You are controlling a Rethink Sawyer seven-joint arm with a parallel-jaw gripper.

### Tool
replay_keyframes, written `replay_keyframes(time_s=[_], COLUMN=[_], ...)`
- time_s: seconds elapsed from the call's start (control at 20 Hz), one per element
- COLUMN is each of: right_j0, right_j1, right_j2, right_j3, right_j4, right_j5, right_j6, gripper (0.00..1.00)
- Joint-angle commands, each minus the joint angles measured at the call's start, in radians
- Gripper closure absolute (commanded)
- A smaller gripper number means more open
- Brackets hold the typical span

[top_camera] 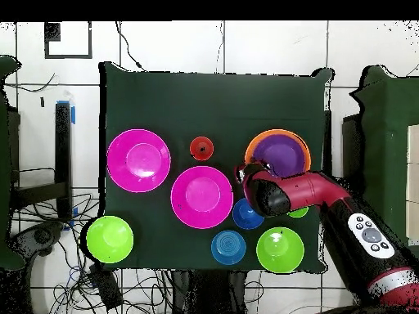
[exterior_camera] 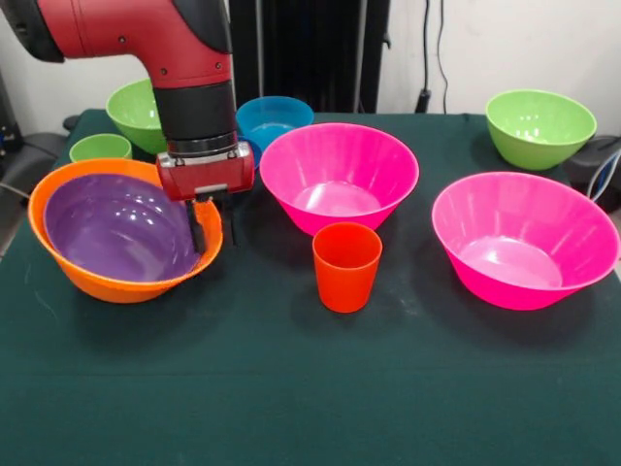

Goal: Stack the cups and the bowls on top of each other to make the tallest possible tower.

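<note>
A purple bowl (exterior_camera: 116, 225) lies tilted inside the large orange bowl (exterior_camera: 58, 254) at the left, seen from above as purple (top_camera: 282, 154) ringed by orange (top_camera: 260, 139). My gripper (exterior_camera: 214, 229) (top_camera: 243, 174) hangs open at that pair's right rim, one finger inside the purple bowl and the other outside. The orange-red cup (exterior_camera: 346, 265) (top_camera: 201, 148) stands upright in the middle front. Behind it is a pink bowl (exterior_camera: 338, 177) (top_camera: 201, 196). A second pink bowl (exterior_camera: 524, 238) (top_camera: 138, 159) sits to the right. The light green cup (exterior_camera: 100, 148) stands behind the orange bowl.
Green bowls stand at the back left (exterior_camera: 138, 112) (top_camera: 280, 249) and back right (exterior_camera: 539, 126) (top_camera: 110, 239). A light blue bowl (exterior_camera: 274, 118) (top_camera: 228, 247) is at the back centre, with a small dark blue bowl (top_camera: 247, 214) beside the arm. The arm covers the ground behind the orange bowl.
</note>
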Motion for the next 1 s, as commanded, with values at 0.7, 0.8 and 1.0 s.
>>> replay_keyframes(time_s=[0.7, 0.8, 1.0], right_j0=[0.053, 0.043, 0.036], right_j1=[-0.176, -0.192, -0.235], right_j2=[0.019, 0.043, 0.084], right_j3=[0.126, 0.139, 0.175], right_j4=[0.142, 0.163, 0.231], right_j5=[0.159, 0.162, 0.201], right_j6=[-0.034, -0.054, -0.068], gripper=[1.00, 1.00, 1.00])
